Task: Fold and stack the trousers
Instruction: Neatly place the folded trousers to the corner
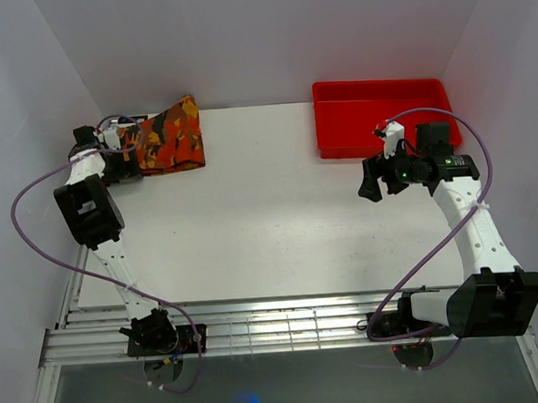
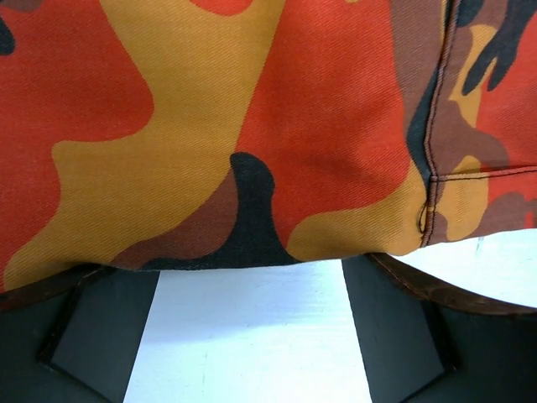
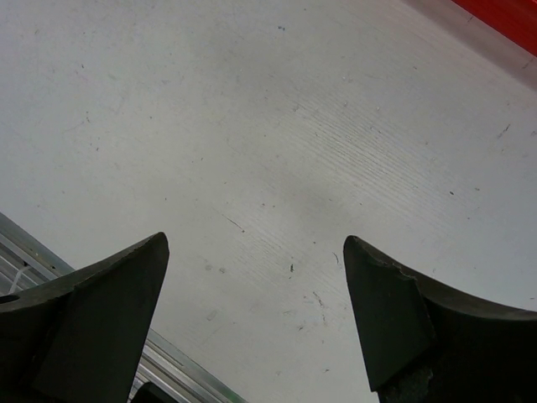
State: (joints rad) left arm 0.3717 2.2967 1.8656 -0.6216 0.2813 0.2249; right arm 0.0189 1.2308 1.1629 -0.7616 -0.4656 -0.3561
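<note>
- At ten o'clock on the table (image 1: 270, 220), the trousers (image 1: 169, 136) are lying folded, the left gripper (image 1: 131, 162) sitting beside them.
- Left wrist: jaws are standing apart, the hem lying unclamped just beyond, seemingly let go.
- Right wrist: the right gripper (image 3: 256, 319) is gaping over bare table, idle.

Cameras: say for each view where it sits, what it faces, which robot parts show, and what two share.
Top external: above and behind the robot, looking down on the white table; left arm and right arm show whole.
Left wrist: on the left arm, facing the folded orange-red camouflage cloth trousers close up; open left gripper below.
Right wrist: on the right arm, angled down at bare table; open right gripper below, red plastic tray top right.
Shared: top external also shows trousers and tray.
</note>
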